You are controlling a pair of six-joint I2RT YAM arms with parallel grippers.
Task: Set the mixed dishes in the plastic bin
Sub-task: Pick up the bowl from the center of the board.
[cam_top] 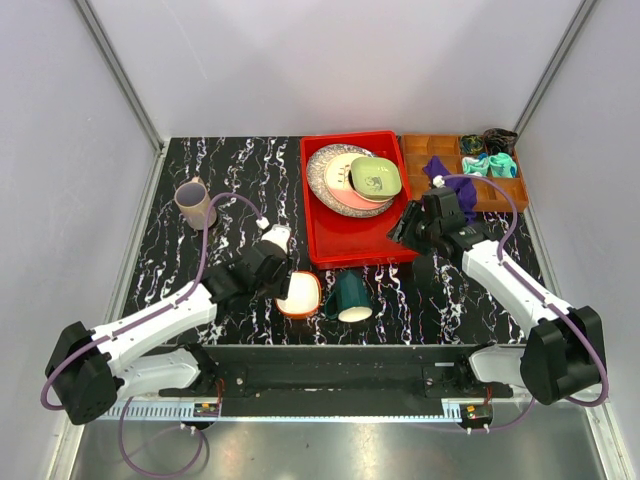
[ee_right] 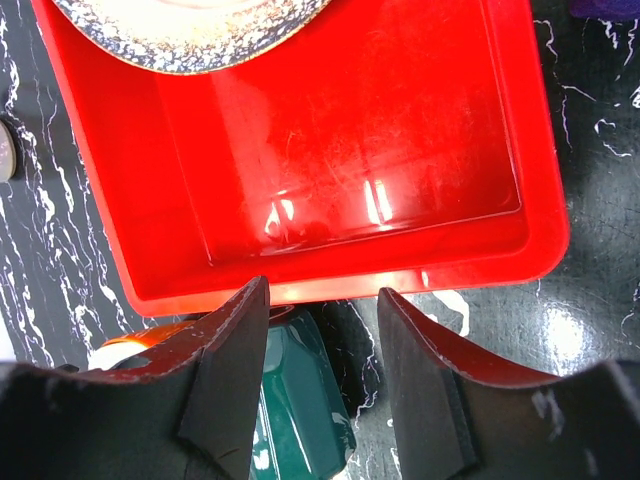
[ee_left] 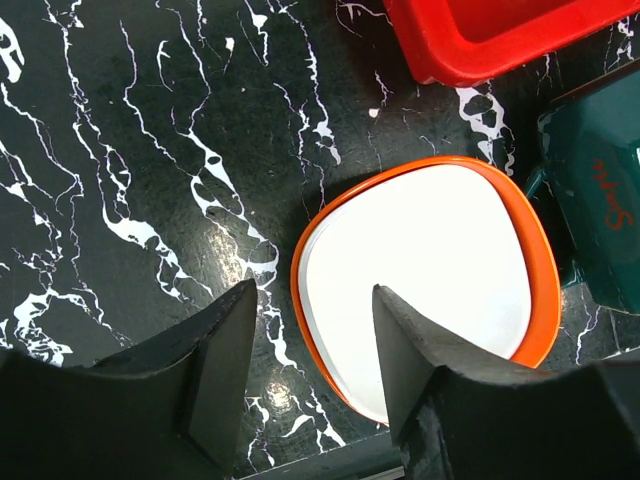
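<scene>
The red plastic bin [cam_top: 345, 235] holds a speckled grey plate [cam_top: 322, 175], a pink-cream plate [cam_top: 350, 200] and a light green bowl [cam_top: 376, 177]. In front of it the orange-white bowl [cam_top: 300, 294] sits upright, next to a dark green mug [cam_top: 350, 296] on its side. My left gripper [ee_left: 312, 300] is open and straddles the left rim of the orange-white bowl [ee_left: 430, 270], one finger [ee_left: 410, 350] over its white inside. My right gripper [ee_right: 322, 290] hangs open and empty over the front wall of the bin [ee_right: 340, 150], above the mug [ee_right: 300, 400]. A mauve cup [cam_top: 193, 202] stands far left.
A brown compartmented tray [cam_top: 440, 150] with purple [cam_top: 452, 185] and teal [cam_top: 492, 163] cloths sits right of the bin. The mug [ee_left: 595, 200] lies close against the bowl's right side. White walls enclose the black marbled table [cam_top: 230, 180].
</scene>
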